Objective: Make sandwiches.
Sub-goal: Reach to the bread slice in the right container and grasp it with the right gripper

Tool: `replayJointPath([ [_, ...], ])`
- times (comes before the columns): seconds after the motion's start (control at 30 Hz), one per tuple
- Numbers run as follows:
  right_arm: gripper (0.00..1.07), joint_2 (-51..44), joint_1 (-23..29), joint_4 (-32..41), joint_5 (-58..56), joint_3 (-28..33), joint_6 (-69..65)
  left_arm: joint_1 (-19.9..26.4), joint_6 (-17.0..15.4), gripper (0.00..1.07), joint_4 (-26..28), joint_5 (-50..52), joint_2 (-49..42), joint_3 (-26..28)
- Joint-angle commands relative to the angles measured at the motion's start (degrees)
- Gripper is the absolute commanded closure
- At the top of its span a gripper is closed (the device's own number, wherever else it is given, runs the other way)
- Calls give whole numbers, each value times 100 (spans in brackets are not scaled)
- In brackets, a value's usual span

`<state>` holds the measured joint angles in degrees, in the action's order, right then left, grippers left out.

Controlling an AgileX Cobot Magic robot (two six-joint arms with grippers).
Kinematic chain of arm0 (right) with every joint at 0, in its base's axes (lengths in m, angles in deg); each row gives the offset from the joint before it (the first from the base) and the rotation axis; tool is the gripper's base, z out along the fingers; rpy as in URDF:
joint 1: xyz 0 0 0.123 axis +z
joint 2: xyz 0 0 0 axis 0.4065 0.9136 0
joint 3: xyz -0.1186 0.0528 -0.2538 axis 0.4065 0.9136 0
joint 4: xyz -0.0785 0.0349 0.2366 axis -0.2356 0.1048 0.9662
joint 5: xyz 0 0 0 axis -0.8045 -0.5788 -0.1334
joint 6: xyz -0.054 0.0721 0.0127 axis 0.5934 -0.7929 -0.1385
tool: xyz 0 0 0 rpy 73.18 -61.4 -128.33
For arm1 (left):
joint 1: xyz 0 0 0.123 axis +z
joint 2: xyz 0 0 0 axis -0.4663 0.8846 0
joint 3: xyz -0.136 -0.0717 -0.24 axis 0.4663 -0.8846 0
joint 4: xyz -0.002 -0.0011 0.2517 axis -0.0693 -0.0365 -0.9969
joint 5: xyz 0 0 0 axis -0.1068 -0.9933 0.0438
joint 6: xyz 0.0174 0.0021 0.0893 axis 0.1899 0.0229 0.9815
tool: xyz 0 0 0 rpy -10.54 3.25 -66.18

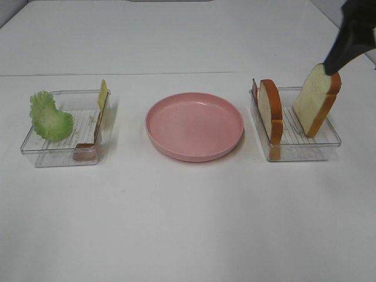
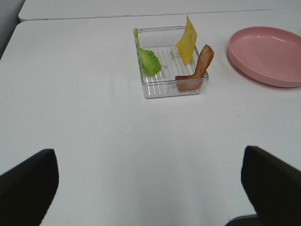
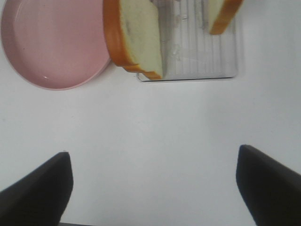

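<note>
bread slices (image 1: 316, 103) lean in a tray (image 1: 301, 151); left gripper (image 2: 150, 188) and right gripper (image 3: 153, 188) hover, spread wide, empty.

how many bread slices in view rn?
2 for certain, both on edge in the clear tray right of the pink plate: one slice at the plate-side end, the other slice leaning at the outer end. A thin brown edge beside the first could be a third, mostly hidden.
</note>
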<state>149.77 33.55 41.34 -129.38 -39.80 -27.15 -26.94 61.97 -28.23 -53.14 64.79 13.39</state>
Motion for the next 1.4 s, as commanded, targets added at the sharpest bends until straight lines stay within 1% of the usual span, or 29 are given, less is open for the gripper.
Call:
replayJointPath([
  [0.03,23,584,407,-40,304,-218,-223,-17,-34,7,69,92,-97,-17],
  [0.07,23,882,613,-46,493,-344,-269,-17,-34,7,69,92,-97,-17],
  [0.1,23,882,613,-46,493,-344,-269,-17,-34,7,69,92,-97,-17],
  [0.17,23,1364,854,-80,647,-630,-281,-17,-34,7,69,92,-97,-17],
  [0.2,23,1364,854,-80,647,-630,-281,-17,-34,7,69,92,-97,-17],
  [0.23,23,1541,911,-109,665,-751,-281,-17,-34,7,69,92,-97,-17],
  [0.27,23,1541,911,-109,665,-751,-281,-17,-34,7,69,92,-97,-17],
  [0.33,23,2160,957,-241,625,-1209,-281,-17,-34,7,69,92,-97,-17],
  [0.4,23,2269,957,-309,625,-1306,-281,-17,-34,7,69,92,-97,-17],
  [0.43,23,2504,957,-487,625,-1536,-281,-17,-34,7,69,92,-97,-17],
  [0.47,23,2504,957,-487,625,-1536,-281,-17,-34,7,69,92,-97,-17],
  [0.53,23,2830,957,-647,625,-1839,-258,-17,-34,7,69,92,-97,-17],
  [0.6,23,2916,951,-682,625,-1914,-258,-17,-34,7,69,92,-97,-17],
  [0.63,23,3105,951,-802,619,-2074,-258,-17,-34,7,69,92,-97,-17],
  [0.67,23,3105,951,-802,619,-2074,-258,-17,-34,7,69,92,-97,-17],
  [0.73,23,3386,945,-877,613,-2292,-258,-17,-34,7,69,92,-97,-17],
  [0.9,23,3827,945,-928,458,-2487,-258,-17,-34,7,69,92,-97,-17],
  [1.1,23,4200,945,-922,332,-2498,-246,-17,-34,7,69,92,-97,-17],
  [1.23,23,4246,945,-922,258,-2498,-183,-17,-34,7,63,92,-97,-17],
  [1.3,28,4246,945,-922,241,-2498,-103,-17,-34,7,63,92,-97,-17],
  [1.33,28,4246,945,-922,241,-2498,-103,-17,-34,7,63,92,-97,-17],
  [1.37,37,4246,945,-922,223,-2498,-97,-17,-34,7,63,92,-97,-17],
  [1.4,44,4246,945,-922,223,-2498,-92,-17,-34,7,63,92,-97,-17],
])
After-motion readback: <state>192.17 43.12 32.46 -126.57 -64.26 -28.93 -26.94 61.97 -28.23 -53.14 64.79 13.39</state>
